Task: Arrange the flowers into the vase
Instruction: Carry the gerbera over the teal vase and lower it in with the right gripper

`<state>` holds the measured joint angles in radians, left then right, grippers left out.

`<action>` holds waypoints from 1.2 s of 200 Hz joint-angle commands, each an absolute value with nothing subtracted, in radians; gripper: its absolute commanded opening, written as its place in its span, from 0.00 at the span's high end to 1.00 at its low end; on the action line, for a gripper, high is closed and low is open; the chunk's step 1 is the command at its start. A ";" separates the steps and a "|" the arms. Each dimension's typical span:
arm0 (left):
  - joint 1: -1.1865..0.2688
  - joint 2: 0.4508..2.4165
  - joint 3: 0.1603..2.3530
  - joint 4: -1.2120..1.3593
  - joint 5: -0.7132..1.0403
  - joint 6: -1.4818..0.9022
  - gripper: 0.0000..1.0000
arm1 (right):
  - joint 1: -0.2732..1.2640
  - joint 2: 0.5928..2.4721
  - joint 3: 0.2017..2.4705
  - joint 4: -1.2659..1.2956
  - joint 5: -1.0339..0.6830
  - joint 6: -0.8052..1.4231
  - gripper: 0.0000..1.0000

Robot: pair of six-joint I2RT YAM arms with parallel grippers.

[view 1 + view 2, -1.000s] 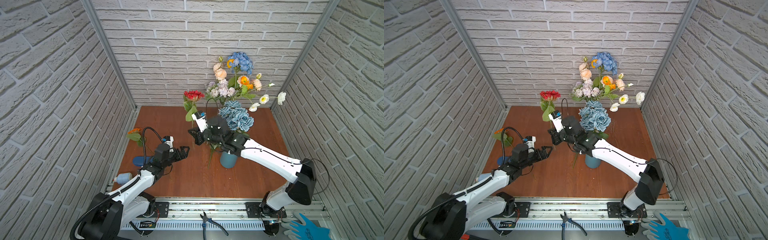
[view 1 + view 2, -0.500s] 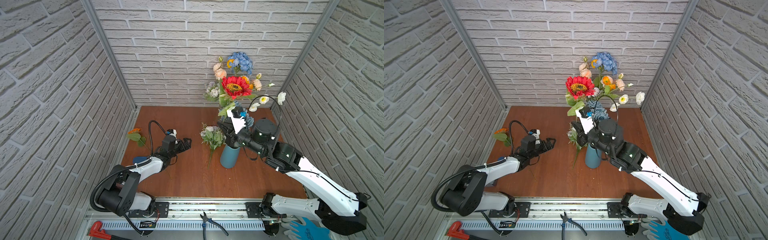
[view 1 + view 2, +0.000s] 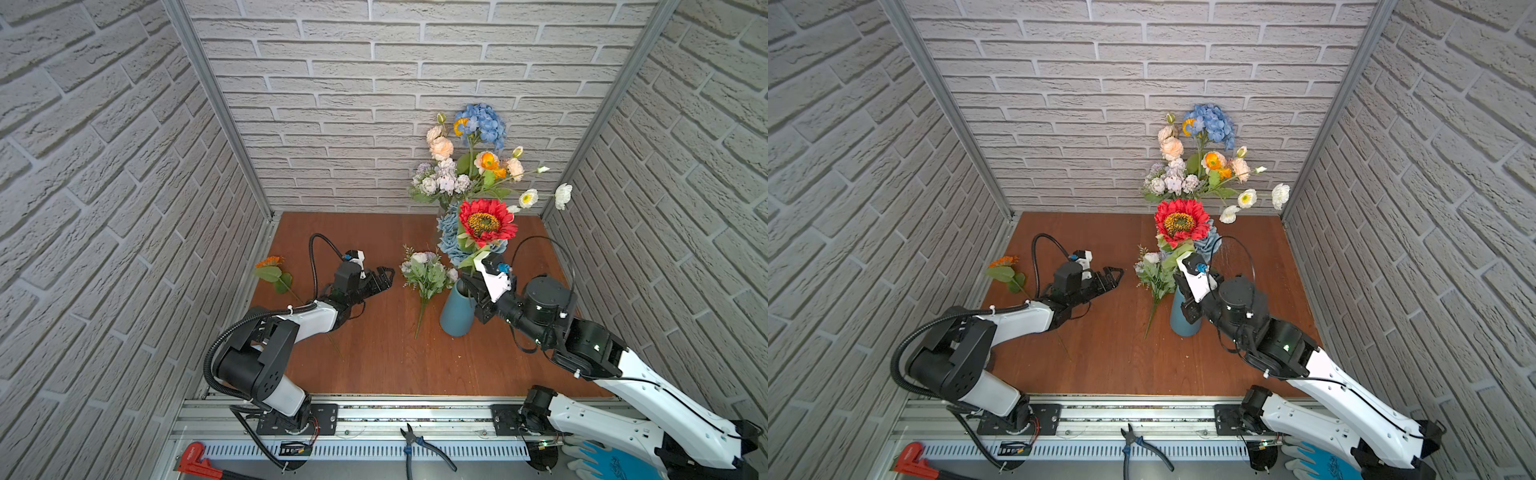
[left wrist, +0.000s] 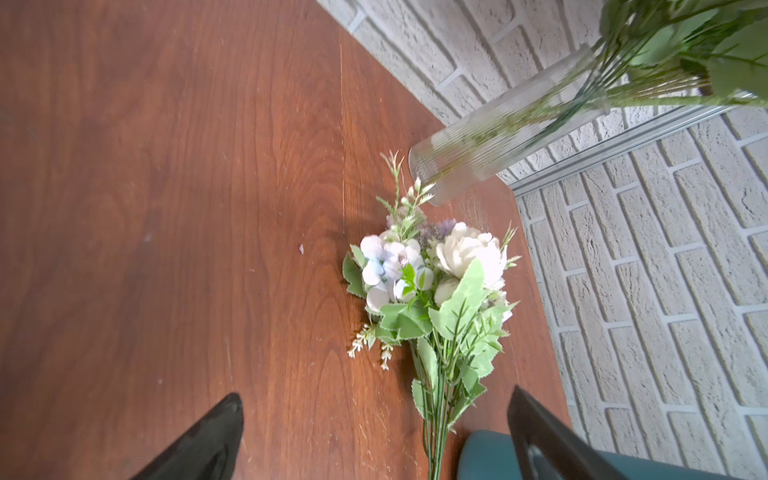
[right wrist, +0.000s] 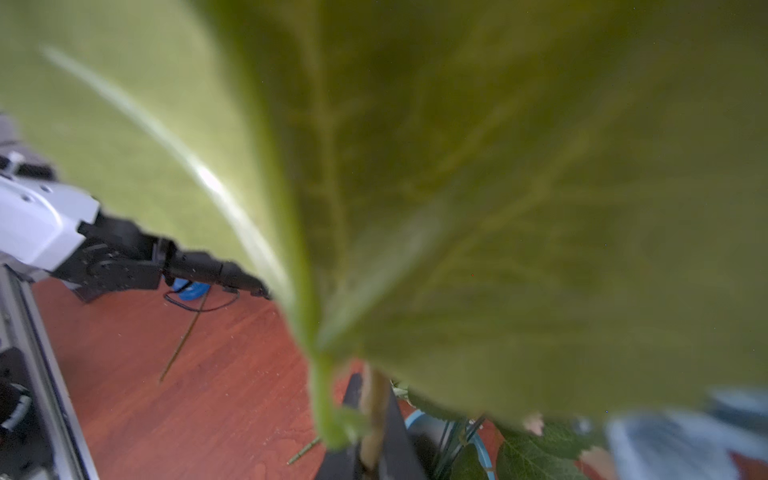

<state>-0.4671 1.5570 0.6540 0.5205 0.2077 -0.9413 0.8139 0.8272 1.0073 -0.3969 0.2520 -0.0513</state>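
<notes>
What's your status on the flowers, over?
Left tool open, empty, over the table. Right tool shut on the red daisy, beside the blue vase. Blue roses crowd the vase; lilac-white bunch lies alongside.

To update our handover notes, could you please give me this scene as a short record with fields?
Right fingers: shut on the red flower's stem, by the blue vase's mouth
Left fingers: open, empty, above the table near the white bunch
Blue vase: upright, holds blue roses
White bunch: lying on the table beside the blue vase
Orange flower: lying at the table's left edge
Glass vase: at the back, full of flowers
</notes>
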 commanded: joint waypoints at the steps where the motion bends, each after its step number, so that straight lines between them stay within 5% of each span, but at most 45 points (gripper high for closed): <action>1: -0.476 1.558 0.681 0.583 0.226 -0.959 0.02 | 0.800 0.856 0.985 -0.291 0.277 -0.144 0.95; 105: -0.477 1.472 0.637 0.509 0.161 -0.918 0.02 | 0.641 0.937 0.867 -0.054 0.137 -0.183 0.94; 190: -0.483 1.494 0.651 0.514 0.168 -0.922 0.02 | 0.638 0.865 0.709 -0.101 0.219 -0.035 0.93; 240: -0.498 1.503 0.665 0.513 0.172 -0.923 0.02 | 0.638 0.830 0.685 -0.141 0.243 -0.005 0.70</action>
<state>-0.4881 1.4956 0.6514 0.4927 0.1768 -0.9360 0.6430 0.8574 0.6914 -0.1638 0.2142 -0.0391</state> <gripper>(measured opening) 0.983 0.270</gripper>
